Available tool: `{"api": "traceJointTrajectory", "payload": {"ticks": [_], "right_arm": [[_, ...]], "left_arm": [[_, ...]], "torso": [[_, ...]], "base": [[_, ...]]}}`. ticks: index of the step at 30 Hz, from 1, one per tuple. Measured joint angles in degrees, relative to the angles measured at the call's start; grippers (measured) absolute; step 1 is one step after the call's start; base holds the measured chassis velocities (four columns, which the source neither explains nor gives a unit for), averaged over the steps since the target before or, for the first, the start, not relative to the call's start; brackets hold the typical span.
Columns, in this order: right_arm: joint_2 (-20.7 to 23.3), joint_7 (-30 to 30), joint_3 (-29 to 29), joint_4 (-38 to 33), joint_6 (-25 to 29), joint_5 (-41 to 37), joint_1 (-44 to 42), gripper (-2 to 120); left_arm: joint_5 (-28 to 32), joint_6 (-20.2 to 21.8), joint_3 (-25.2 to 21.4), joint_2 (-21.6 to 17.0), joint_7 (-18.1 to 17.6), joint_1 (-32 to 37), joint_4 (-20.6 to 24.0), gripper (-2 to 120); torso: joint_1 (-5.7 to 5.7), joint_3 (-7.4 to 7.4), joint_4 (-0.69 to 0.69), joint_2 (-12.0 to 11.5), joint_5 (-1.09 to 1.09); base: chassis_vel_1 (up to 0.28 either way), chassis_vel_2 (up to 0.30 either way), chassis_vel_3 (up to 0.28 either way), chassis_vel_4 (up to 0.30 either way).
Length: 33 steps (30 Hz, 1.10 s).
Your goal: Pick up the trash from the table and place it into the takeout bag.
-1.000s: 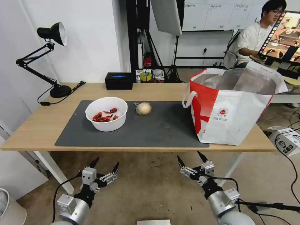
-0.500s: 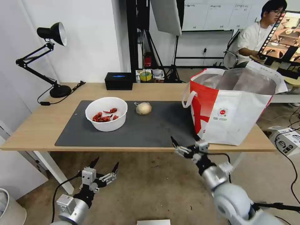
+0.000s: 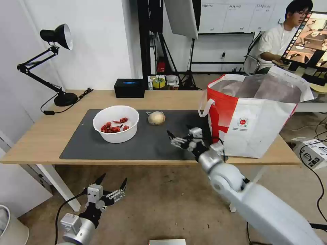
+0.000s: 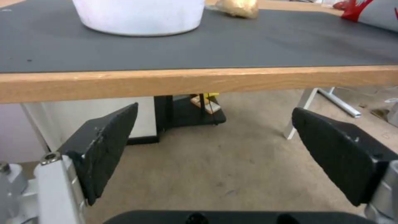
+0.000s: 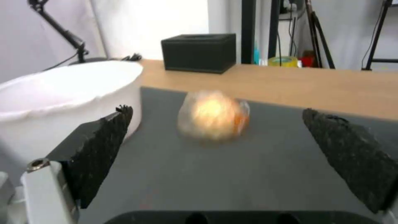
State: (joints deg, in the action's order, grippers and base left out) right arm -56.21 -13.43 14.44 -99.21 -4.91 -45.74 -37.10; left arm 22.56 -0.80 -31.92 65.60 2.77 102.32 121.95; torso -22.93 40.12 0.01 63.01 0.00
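Risen over the mat [image 3: 136, 143], right pincer [image 3: 180, 136] gapes toward the round tan lump [image 3: 156, 118].

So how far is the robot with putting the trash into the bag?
Nothing looks done yet: the white bowl of red shells and the tan lump sit on the grey mat. In hand: the right claw, open and empty, is above the mat, facing the lump. The left claw hangs open in front of the table. Both items must go into the takeout bag.

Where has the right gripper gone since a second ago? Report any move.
Yes: the right gripper rose from in front of the table edge, forward over the mat.
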Motion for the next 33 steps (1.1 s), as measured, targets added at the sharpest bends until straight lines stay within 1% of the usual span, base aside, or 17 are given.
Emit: {"api": "traceJointTrajectory", "payload": {"ticks": [1,2,3,4,6,9,10,12,13,14,16,17,20,21,24,29,33], "right_arm": [[-1.92,-0.44,1.82,3.14,-0.44,-1.65,3.81,100],[-1.92,-0.44,1.82,3.14,-0.44,-1.65,3.81,100],[-4.18,-0.64,3.5,6.76,-0.98,-2.92,7.65,100],[-5.43,-0.66,4.38,8.84,-1.33,-3.35,9.74,100],[-6.34,-0.72,4.94,10.23,-1.69,-3.59,11.1,100],[-10.95,-0.5,7.66,18.18,-3.98,-4.24,16.66,100],[-10.95,-0.5,7.66,18.18,-3.98,-4.24,16.66,100],[-13.48,-0.32,8.88,23.14,-4.84,-4.81,19.04,100],[-13.48,-0.32,8.88,23.14,-4.84,-4.81,19.04,100],[-15.0,-0.22,9.38,25.98,-5.59,-4.9,20.26,100],[-16.83,0.39,9.8,29.31,-7.01,-4.9,21.84,100],[-16.83,0.39,9.8,29.31,-7.01,-4.9,21.84,100],[-19.4,1.22,10.55,34.07,-8.68,-4.2,24.39,100],[-19.4,1.22,10.55,34.07,-8.68,-4.2,24.39,100],[-21.47,1.52,10.87,37.48,-10.9,-3.31,26.21,100],[-23.56,2.18,11.74,41.39,-12.18,-2.66,27.93,100],[-24.47,2.63,11.85,43.03,-13.57,-1.73,28.51,100]], "left_arm": [[0.0,0.0,-0.03,0.06,0.0,-0.07,-0.27,100],[0.0,0.0,-0.03,0.06,0.0,-0.07,-0.27,100],[0.0,0.0,-0.05,0.17,-0.02,-0.14,-0.56,100],[0.0,0.0,-0.05,0.23,-0.02,-0.2,-0.69,100],[0.0,-0.01,-0.05,0.26,-0.02,-0.24,-0.78,100],[0.0,-0.12,-0.05,0.38,-0.03,-0.47,-1.48,100],[0.0,-0.12,-0.05,0.38,-0.03,-0.47,-1.48,100],[-0.13,-0.26,0.05,0.13,-0.05,-0.48,-1.96,100],[-0.13,-0.26,0.05,0.13,-0.05,-0.48,-1.96,100],[-0.18,-0.33,0.12,0.04,-0.04,-0.51,-2.14,100],[-0.18,-0.37,0.19,0.07,-0.04,-0.72,-2.26,100],[-0.18,-0.37,0.19,0.07,-0.04,-0.72,-2.26,100],[-0.17,-0.44,0.34,0.26,-0.05,-0.96,-2.59,100],[-0.17,-0.44,0.34,0.26,-0.05,-0.96,-2.59,100],[-0.18,-0.91,0.49,0.39,-0.05,-0.98,-3.06,100],[-0.16,-1.25,0.48,0.28,-0.05,-1.05,-3.29,100],[-0.11,-1.26,0.3,-0.11,-0.05,-1.24,-3.38,100]], "torso": [[0.0,0.0,0.0,0.0,-0.02],[0.0,0.0,0.0,0.0,-0.02],[0.0,0.0,0.0,0.0,-0.01],[0.0,0.0,0.01,0.0,-0.02],[0.0,0.0,0.0,0.0,-0.03],[0.0,0.0,0.0,0.0,-0.01],[0.0,0.0,0.0,0.0,-0.01],[0.0,0.0,0.0,0.0,-0.01],[0.0,0.0,0.0,0.0,-0.01],[0.0,0.0,0.0,0.0,-0.01],[0.0,0.0,0.0,0.0,-0.01],[0.0,0.0,0.0,0.0,-0.01],[0.0,-0.01,-0.01,0.01,-0.01],[0.0,-0.01,-0.01,0.01,-0.01],[0.0,-0.01,0.0,0.01,-0.01],[0.0,-0.01,0.0,0.01,-0.01],[0.0,-0.01,0.0,0.01,-0.01]], "base": [[0.0,0.0,0.0,0.0],[0.0,0.0,0.0,0.0],[0.0,0.0,0.0,0.0],[0.0,0.0,0.0,0.0],[0.0,0.0,0.0,0.0],[0.0,0.0,0.0,0.0],[0.0,0.0,0.0,0.0],[0.0,0.0,0.0,0.0],[0.0,0.0,0.0,0.0],[0.0,0.0,0.0,0.0],[0.0,0.0,0.0,0.0],[0.0,0.0,0.0,0.0],[0.0,0.0,0.0,0.0],[0.0,0.0,0.0,0.0],[0.0,0.0,0.0,0.0],[0.0,0.0,0.0,0.0],[0.0,0.0,0.0,0.0]]}}
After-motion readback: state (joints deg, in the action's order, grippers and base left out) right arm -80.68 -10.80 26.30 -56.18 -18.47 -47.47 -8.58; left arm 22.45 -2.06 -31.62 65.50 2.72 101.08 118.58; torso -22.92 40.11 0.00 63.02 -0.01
